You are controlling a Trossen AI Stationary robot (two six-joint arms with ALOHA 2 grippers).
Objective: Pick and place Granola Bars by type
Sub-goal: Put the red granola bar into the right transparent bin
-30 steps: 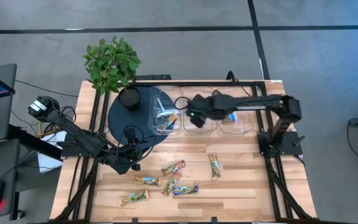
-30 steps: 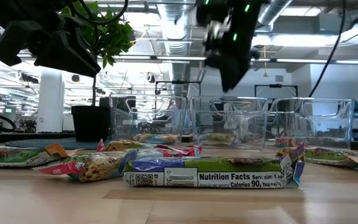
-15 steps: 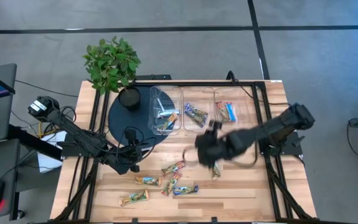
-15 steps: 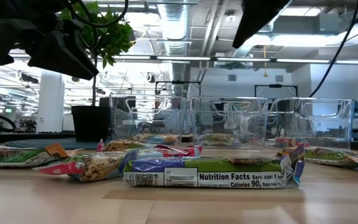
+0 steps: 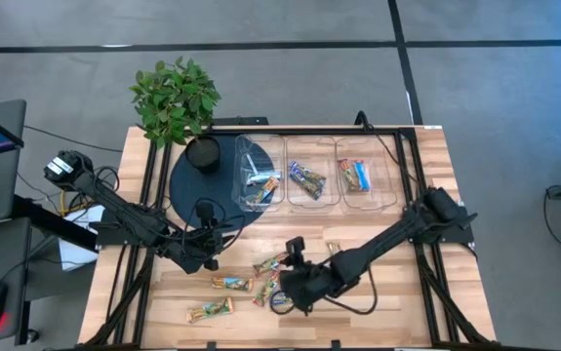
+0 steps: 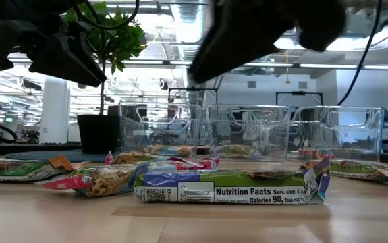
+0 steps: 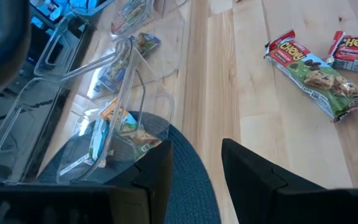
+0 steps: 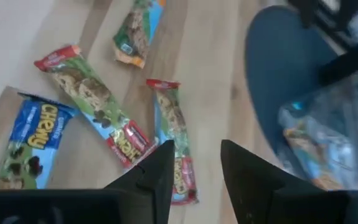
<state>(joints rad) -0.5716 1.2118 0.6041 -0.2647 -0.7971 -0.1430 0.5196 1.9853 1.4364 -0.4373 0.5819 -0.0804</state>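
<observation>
Granola Bars (image 5: 260, 278) lie loose on the worktop (image 5: 378, 302) in front of the three clear bins (image 5: 311, 175), which hold more; the right end effector (image 5: 295, 288) hovers over the loose ones, fingers parted, holding nothing. The left end effector (image 5: 202, 255) waits beside the leftmost bin, also parted and empty.

"Nutrition Facts" on bar wrapper (image 6: 227, 187)

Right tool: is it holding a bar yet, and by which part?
Nothing is held. The right tool hangs open over loose granola bars; the left tool is open and empty too.
</observation>
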